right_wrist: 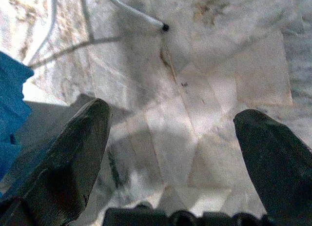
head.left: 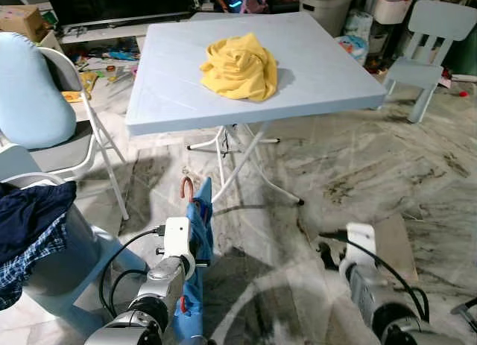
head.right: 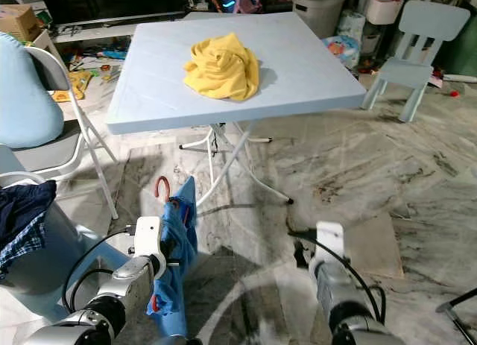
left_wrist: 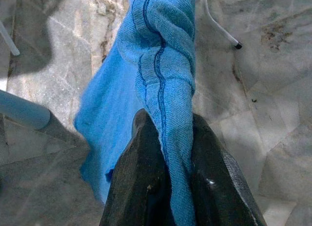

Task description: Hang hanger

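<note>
My left gripper (left_wrist: pixel 168 138) is shut on a blue garment (head.left: pixel 200 241) that hangs on a hanger; the hanger's reddish hook (head.left: pixel 186 187) sticks up above the cloth. It is held low over the marble floor in front of the light blue folding table (head.left: pixel 313 92). The cloth (left_wrist: pixel 161 65) bunches between the two black fingers (left_wrist: pixel 141 177). My right gripper (right_wrist: pixel 170 138) stands open over bare floor to the right, with nothing between its fingers (right_wrist: pixel 73 157).
A yellow cloth (head.left: pixel 238 65) lies crumpled on the table. A folding chair (head.left: pixel 45 106) stands at the left, with dark clothes (head.left: pixel 30 226) piled lower left. A small pale chair (head.left: pixel 428 51) is at the far right. White table legs (head.left: pixel 238 159) spread over the floor ahead.
</note>
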